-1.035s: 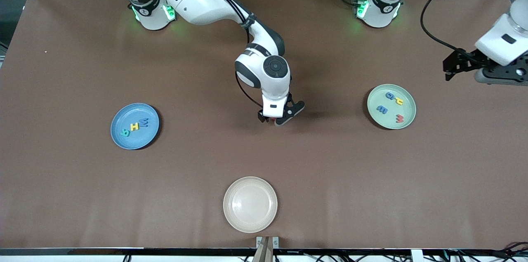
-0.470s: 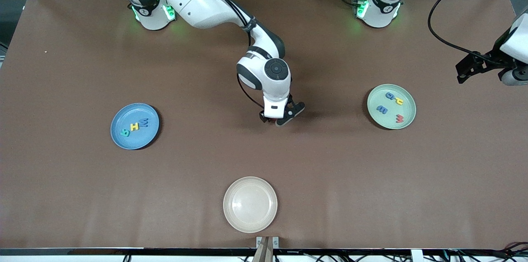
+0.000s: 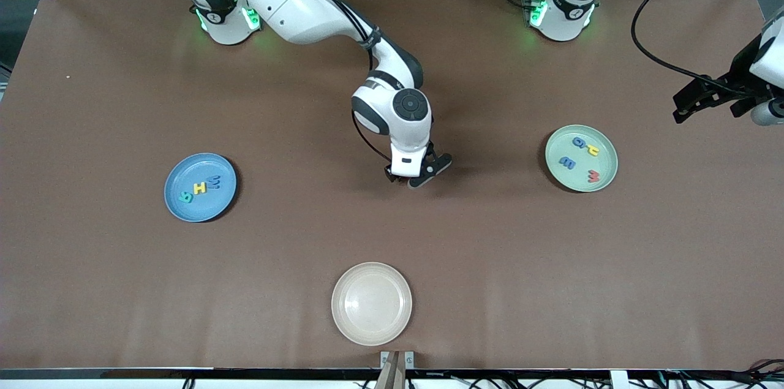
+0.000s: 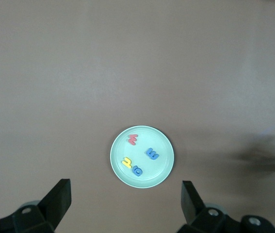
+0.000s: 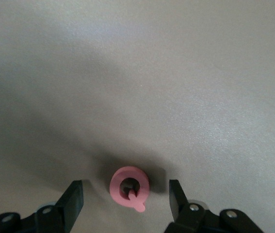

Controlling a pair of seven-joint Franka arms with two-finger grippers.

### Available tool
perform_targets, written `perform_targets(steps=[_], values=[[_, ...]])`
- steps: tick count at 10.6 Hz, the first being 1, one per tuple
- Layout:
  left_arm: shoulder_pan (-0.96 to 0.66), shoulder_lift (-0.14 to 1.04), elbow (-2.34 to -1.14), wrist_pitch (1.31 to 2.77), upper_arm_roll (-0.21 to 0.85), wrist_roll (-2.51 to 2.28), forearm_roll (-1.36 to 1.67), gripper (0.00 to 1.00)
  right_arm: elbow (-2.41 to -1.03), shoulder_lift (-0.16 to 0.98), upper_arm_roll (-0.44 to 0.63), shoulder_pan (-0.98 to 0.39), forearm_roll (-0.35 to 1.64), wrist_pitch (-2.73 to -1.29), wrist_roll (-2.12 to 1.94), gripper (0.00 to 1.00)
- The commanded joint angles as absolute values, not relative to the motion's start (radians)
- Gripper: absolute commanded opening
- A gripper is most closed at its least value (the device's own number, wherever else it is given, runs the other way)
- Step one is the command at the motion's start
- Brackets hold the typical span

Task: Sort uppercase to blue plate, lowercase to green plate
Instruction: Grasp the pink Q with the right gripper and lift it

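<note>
Near the middle of the brown table (image 3: 392,230): right gripper (image 3: 411,176), low over the surface, fingers spread, the pink Q (image 5: 129,188) lying flat between them and untouched by either finger. In the front view the Q is hidden under the gripper.

Toward the right arm's end, at nine o'clock from that gripper: blue plate (image 3: 184,208). Contents, in a row: teal R (image 3: 184,196), yellow H (image 3: 199,188), blue M (image 3: 214,182), set just beside one another.

Toward the left arm's end, at three o'clock from the right gripper: green plate (image 3: 606,176). Contents: blue g (image 3: 579,143) and yellow hooked piece (image 3: 592,149) just beside each other; blue m (image 3: 567,162) at seven o'clock from them; red w (image 3: 593,176) at five o'clock on the plate. All four lie apart from the rim.

At two o'clock from the green plate, high above the table's edge: left gripper (image 3: 704,98), fingers spread wide, holding nothing; its wrist view looks straight down on the green plate.

At six o'clock from the right gripper, nearest the front camera: cream plate (image 3: 343,321), nothing on it.
</note>
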State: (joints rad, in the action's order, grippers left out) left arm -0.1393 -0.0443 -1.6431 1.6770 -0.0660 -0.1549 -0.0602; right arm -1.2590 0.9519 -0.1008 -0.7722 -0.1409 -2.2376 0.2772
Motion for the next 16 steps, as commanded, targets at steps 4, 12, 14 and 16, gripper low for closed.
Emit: perform_targets(steps=[4, 12, 14, 16], values=[[-0.14, -0.051, -1.629, 1.654, -0.063, -0.172, -0.043, 1.0, -1.226, 0.979, -0.095, -0.776, -0.153, -2.235, 0.313, 0.68], [-0.138, -0.052, -1.631, 1.635, -0.063, -0.176, -0.043, 1.0, -1.224, 0.948, -0.077, -0.784, -0.164, -2.217, 0.339, 0.0], [-0.14, -0.052, -1.631, 1.634, -0.063, -0.178, -0.043, 1.0, -1.224, 0.887, -0.077, -0.766, -0.157, -2.128, 0.345, 0.0], [-0.14, -0.052, -1.631, 1.634, -0.063, -0.178, -0.043, 1.0, -1.252, 0.801, -0.078, -0.718, -0.12, -2.089, 0.345, 0.0]])
